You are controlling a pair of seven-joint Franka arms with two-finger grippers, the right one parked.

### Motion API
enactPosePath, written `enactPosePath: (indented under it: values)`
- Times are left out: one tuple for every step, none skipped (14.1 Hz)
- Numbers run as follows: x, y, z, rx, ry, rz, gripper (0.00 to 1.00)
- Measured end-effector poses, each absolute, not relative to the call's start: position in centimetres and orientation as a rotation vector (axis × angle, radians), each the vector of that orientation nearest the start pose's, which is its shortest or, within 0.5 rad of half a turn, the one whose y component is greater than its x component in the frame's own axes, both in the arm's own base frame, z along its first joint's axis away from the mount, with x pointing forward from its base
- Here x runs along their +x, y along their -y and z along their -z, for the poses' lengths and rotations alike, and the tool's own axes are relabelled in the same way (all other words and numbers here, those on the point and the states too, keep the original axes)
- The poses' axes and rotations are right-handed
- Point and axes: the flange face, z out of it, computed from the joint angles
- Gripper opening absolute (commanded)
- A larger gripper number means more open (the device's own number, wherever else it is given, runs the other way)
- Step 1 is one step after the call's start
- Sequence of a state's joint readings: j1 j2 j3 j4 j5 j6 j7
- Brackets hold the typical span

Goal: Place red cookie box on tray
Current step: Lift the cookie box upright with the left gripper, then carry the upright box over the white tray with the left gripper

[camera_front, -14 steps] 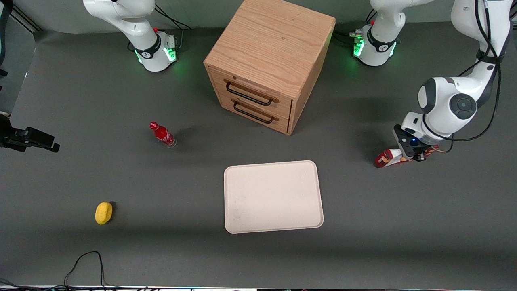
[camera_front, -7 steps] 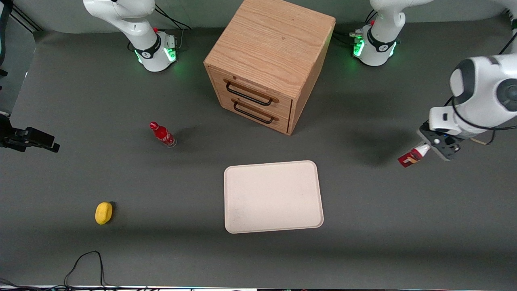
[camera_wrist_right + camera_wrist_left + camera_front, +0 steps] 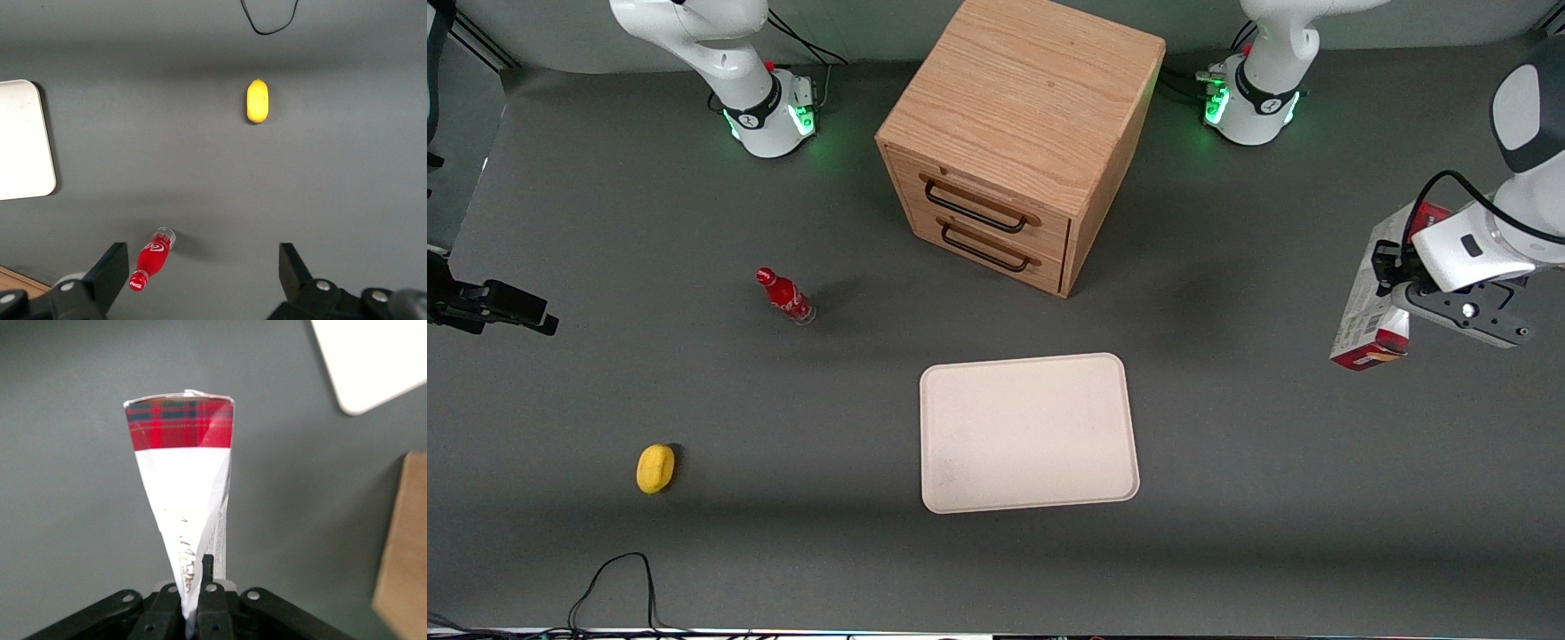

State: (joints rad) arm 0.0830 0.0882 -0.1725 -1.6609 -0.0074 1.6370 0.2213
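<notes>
Red cookie box hanging from the end effector — fingers clamped on it, above the tabletop, well apart from the tray

Glossy cardboard red cookie box; matt tray; grained-wood cabinet.

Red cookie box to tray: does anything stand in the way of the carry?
Nothing visible does. The tool holds the red cookie box above the table toward the working arm's end; only bare table lies between it and the tray.
</notes>
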Motion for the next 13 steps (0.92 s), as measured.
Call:
enactPosePath:
  values:
    - [58.2,6.7,-54.7,-3.148,-0.372,-0.183,0.00]
    - [58.9,8.8,-55.4,-3.162,-0.262,-0.186,0.00]
    - [59.7,11.1,-55.9,-3.175,-0.174,-0.179,0.00]
    - [60.6,13.5,-55.9,-3.188,-0.097,-0.171,0.00]
    - [61.5,15.8,-55.5,-3.201,-0.024,-0.172,0.00]
    - [62.4,18.1,-54.8,-3.212,0.042,-0.178,0.00]
    - [63.4,20.4,-53.8,-3.222,0.104,-0.186,0.00]
    - [64.3,22.5,-52.7,-3.232,0.153,-0.189,0.00]
    - [65.2,24.6,-51.3,-3.243,0.191,-0.188,0.00]
    - [65.9,26.5,-49.7,-3.255,0.211,-0.179,0.00]
    - [66.5,28.0,-48.1,-3.268,0.216,-0.164,0.00]
    - [67.1,29.3,-46.4,-3.279,0.217,-0.152,0.00]
    - [67.6,30.1,-44.6,-3.283,0.215,-0.142,0.00]
